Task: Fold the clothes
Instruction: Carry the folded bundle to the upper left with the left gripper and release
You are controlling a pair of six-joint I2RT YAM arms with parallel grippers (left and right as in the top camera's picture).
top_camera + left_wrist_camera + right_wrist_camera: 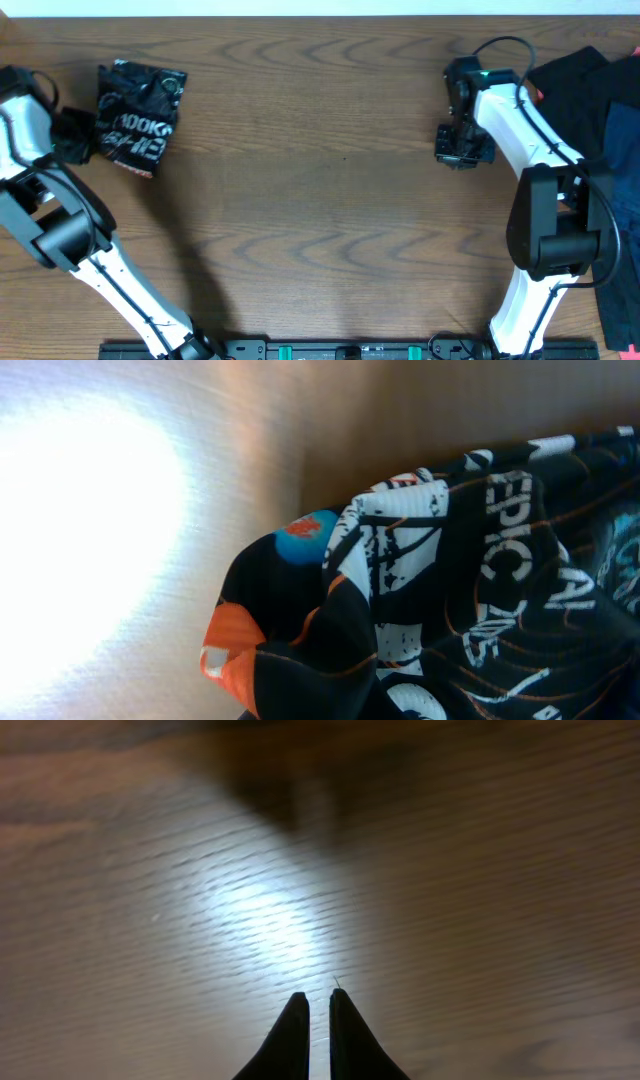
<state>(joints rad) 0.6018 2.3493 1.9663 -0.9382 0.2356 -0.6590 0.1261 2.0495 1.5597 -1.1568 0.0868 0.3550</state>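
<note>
We judge the printed black garment (138, 118) folded. The dark clothes pile (600, 85), well right of it, is left to fold. Right gripper (318, 1002) is together and empty; left gripper (75, 138), beside the garment, we cannot tell.

Bare table (320, 210) from middle to near edge, printed garment (140, 118) bunched by far-left corner, dark clothes pile (610, 100) along right edge.
</note>
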